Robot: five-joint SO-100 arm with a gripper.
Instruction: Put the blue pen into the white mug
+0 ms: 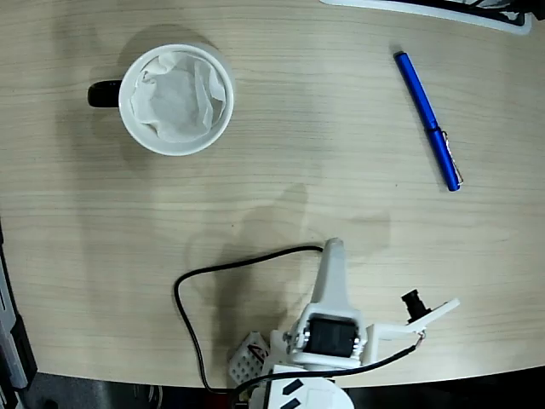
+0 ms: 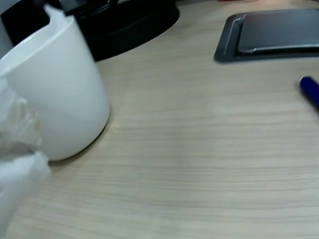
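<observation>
At two o'clock on the pale wooden table (image 1: 281, 153) lies the slim glossy blue pen (image 1: 428, 120), ungrasped; round white ceramic mug (image 1: 177, 99) waits at ten; claw (image 1: 333, 256) state untellable.

Office-type desk setting, pale wood-laminate table (image 1: 281, 128), dark flat pad (image 2: 271, 35) at 1 o'clock in wrist view, black cable (image 1: 204, 277)

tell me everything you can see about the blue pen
The blue pen is slim, glossy metallic blue, with a thin metal clip near its lower end. In the fixed view it lies flat on the wooden table at upper right, slanting down to the right, far from the white mug. Nothing touches it. The wrist view catches only its blue tip.
</observation>
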